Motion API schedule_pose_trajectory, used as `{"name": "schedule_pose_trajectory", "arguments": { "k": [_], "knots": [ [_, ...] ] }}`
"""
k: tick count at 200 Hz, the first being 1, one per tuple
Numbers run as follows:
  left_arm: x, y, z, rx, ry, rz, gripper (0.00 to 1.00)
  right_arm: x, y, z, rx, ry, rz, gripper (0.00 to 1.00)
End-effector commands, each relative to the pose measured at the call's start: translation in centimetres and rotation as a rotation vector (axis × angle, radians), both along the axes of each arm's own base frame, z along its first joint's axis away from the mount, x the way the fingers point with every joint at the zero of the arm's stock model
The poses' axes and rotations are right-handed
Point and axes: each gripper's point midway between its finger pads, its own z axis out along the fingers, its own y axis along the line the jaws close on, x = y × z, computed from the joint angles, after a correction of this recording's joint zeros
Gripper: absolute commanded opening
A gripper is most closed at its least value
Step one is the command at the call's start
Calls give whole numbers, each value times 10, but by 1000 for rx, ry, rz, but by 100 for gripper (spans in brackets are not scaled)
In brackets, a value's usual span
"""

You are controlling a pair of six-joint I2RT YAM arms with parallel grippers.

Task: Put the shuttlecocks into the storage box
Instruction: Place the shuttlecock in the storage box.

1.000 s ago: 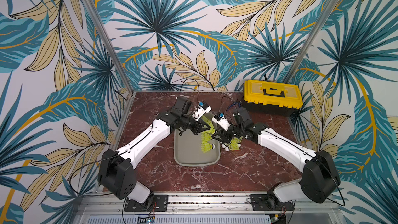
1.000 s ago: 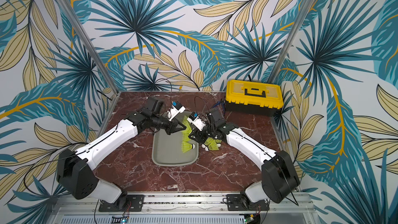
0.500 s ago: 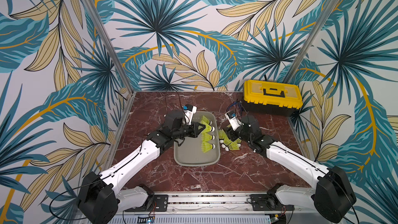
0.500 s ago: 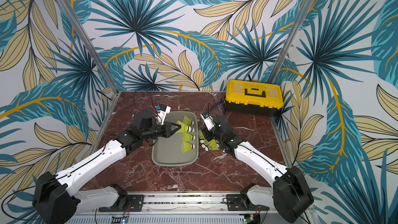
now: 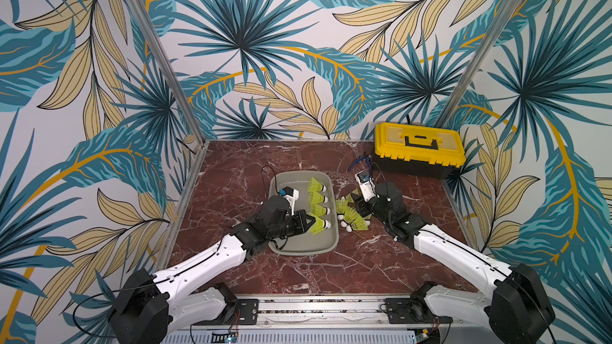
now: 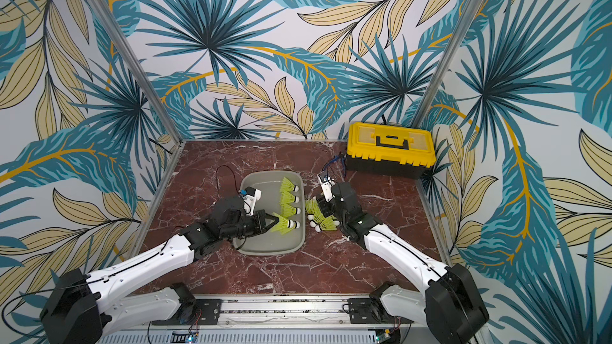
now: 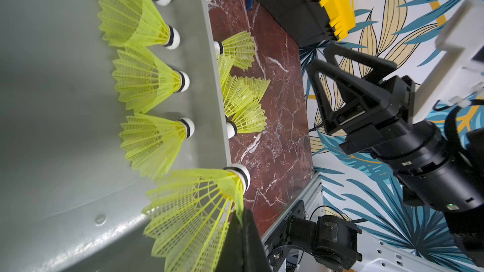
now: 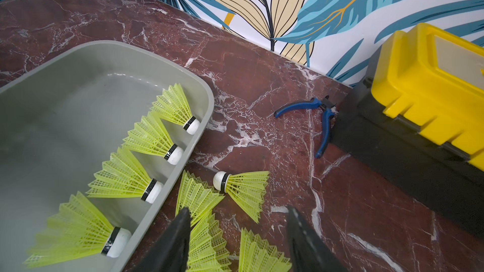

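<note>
Left gripper: moved since a second ago from the far half of the storage box to its near end. It is closed thin on the skirt edge of one shuttlecock, which is held on its side in the air above the box, white tip toward the right wall. Right gripper: drawn a little away from the box's right rim since then, and now over the table just right of the box. Its jaws are about half apart with nothing pinched between them. Whether a finger touches the skirts below cannot be told. Storage box: shallow, grey, lidless, at mid-table between the two arms. Contents, per the left wrist view: four shuttlecocks in a row along the right wall, lying on their sides, skirts inward, white tips at or near the wall. The held one is above the near end of that row. Loose shuttlecocks: a cluster lying on the table just beside the box's right wall, skirts overlapping, under and ahead of the right gripper. The count is unclear because some are covered. Toolbox: yellow lid, black body, shut, far right corner, well apart from the box. Pliers: blue handles, lying on the table just beside the toolbox's foot.
</note>
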Motion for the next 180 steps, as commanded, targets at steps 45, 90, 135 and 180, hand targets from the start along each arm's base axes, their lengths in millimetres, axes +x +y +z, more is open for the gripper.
{"name": "schedule_pose_trajectory", "arguments": {
  "k": [45,90,135,180],
  "knots": [
    [-10,2,-23,-51,65,89,0,-4,-6,-2,12,-13,-30,59],
    [-9,1,-34,-41,81,106,0,-5,-6,-3,17,-10,-28,59],
    [-11,-4,-41,-39,106,96,0,-5,-7,-4,13,-9,-33,59],
    [-18,-2,-51,-13,151,99,0,-4,-7,-8,10,0,-35,59]
  ]
}}
